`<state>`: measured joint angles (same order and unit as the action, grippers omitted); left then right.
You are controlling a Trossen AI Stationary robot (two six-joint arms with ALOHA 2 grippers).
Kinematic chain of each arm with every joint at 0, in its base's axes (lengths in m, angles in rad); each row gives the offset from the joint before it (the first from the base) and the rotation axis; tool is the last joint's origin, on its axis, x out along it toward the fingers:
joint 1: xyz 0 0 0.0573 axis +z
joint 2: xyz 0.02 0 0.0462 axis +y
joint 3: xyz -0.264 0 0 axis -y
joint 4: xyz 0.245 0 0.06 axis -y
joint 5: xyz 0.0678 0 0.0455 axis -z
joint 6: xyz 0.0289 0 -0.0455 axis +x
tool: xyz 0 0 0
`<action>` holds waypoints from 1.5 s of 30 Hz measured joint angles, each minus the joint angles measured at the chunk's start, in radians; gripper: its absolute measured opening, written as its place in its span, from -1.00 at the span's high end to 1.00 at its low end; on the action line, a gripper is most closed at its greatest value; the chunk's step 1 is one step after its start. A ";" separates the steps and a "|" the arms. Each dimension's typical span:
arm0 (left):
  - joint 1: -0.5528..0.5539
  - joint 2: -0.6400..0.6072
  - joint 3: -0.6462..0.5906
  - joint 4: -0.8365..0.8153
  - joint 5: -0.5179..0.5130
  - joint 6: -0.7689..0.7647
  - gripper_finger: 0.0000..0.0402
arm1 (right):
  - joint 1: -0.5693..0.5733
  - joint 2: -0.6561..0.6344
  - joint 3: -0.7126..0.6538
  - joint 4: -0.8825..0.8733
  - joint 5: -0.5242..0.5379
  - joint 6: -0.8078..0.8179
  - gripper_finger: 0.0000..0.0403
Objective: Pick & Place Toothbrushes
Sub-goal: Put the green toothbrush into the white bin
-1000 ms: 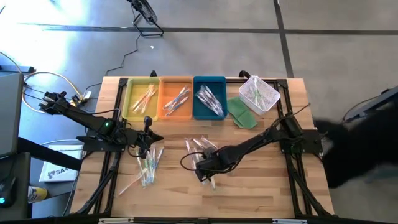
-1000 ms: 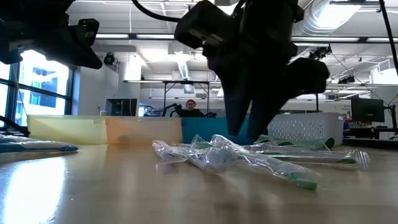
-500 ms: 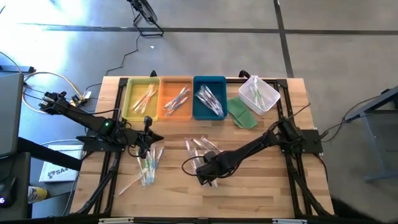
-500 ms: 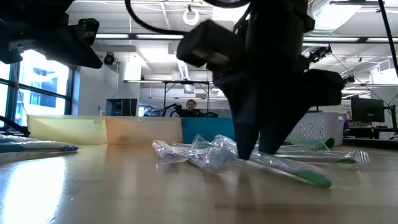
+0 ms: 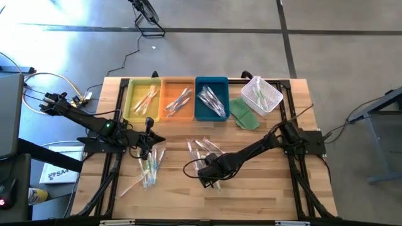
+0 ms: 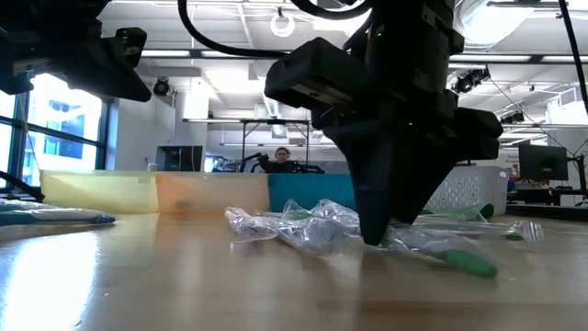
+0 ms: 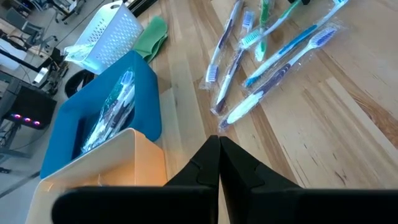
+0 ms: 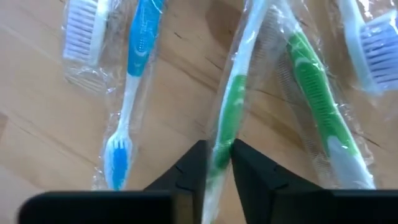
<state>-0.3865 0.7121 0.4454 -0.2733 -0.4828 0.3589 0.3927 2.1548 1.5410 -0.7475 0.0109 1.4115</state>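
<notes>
Your right gripper [image 8: 217, 163] is down on the bench [image 5: 264, 201], its fingers pinched on a green-and-white toothbrush [image 8: 229, 106] whose long axis runs straight ahead from between them. A blue toothbrush [image 8: 127, 93] lies close on one side, another green one [image 8: 314, 109] on the other. The left gripper [image 7: 219, 146], clenched empty, waits farther off; lift straight up, where there is room.
</notes>
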 joint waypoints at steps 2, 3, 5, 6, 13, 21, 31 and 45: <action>0.000 0.000 0.000 0.000 0.000 0.000 0.98 | -0.001 0.000 0.000 -0.004 -0.005 -0.003 0.78; 0.000 0.000 0.000 0.000 0.000 0.000 0.98 | 0.000 0.000 -0.001 -0.005 -0.005 -0.003 0.84; 0.000 0.000 0.000 0.000 0.000 0.000 0.98 | 0.000 0.000 -0.001 -0.005 -0.008 -0.023 0.92; 0.000 0.000 0.000 0.000 0.000 0.000 0.98 | 0.000 0.000 -0.001 -0.005 -0.010 -0.033 0.92; 0.000 0.000 0.000 0.000 0.000 0.000 0.98 | -0.003 -0.024 -0.005 -0.014 -0.011 -0.054 0.93; 0.000 0.000 0.000 0.000 0.000 0.000 0.98 | -0.024 -0.132 -0.006 -0.096 0.027 -0.084 0.93; 0.000 0.000 0.000 0.001 0.000 0.003 0.98 | -0.067 -0.303 -0.004 -0.220 0.183 -0.157 0.94; 0.000 0.000 0.000 0.001 0.000 0.003 0.98 | -0.176 -0.476 -0.004 -0.595 0.379 -0.190 0.94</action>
<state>-0.3862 0.7120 0.4456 -0.2724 -0.4831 0.3614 0.2170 1.6787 1.5372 -1.3425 0.3902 1.2218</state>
